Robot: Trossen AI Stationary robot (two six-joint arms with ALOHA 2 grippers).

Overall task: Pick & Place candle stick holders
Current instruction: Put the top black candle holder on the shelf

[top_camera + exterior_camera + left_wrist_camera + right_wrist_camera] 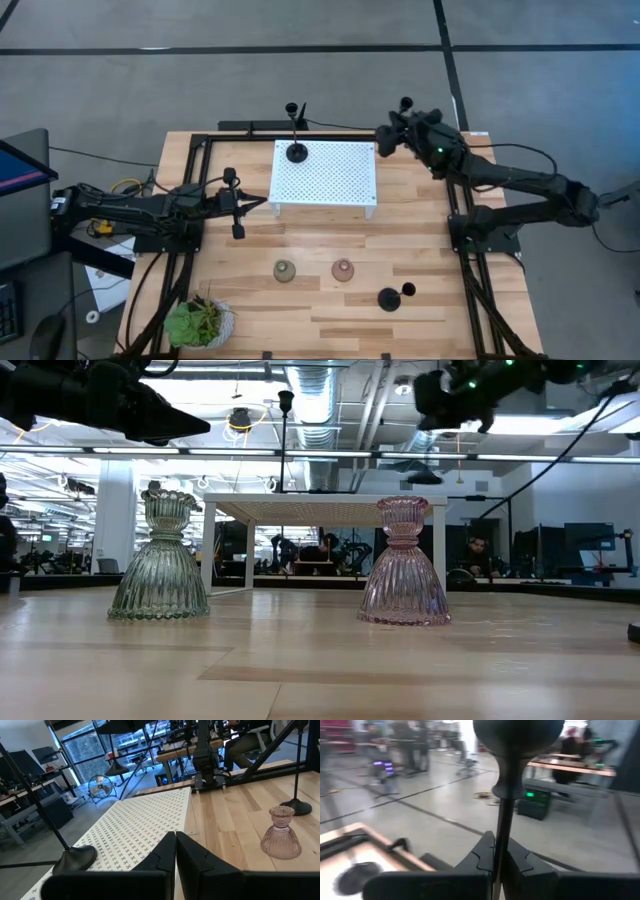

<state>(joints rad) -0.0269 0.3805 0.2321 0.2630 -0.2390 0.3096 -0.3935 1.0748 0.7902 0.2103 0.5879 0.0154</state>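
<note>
Your right gripper (495, 851) clamped on a black candle stick holder (509, 750) above the worktop's (440, 330) far right corner, another black holder (297, 152) on the white perforated stand (325, 175), your left gripper (176, 851) closed, empty, beside the stand.

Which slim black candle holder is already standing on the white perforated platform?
The slim black candle holder at the white perforated platform's back-left; another stands on bare wood, one's in the right claw.

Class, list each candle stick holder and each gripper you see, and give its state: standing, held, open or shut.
First black holder: upright on the white platform.
Second black holder: held by its stem.
Third black holder: standing on table, free.
Olive holder: upright, free.
Pink holder: upright, free.
Left gripper: shut, empty.
Right gripper: shut on second black holder.
</note>
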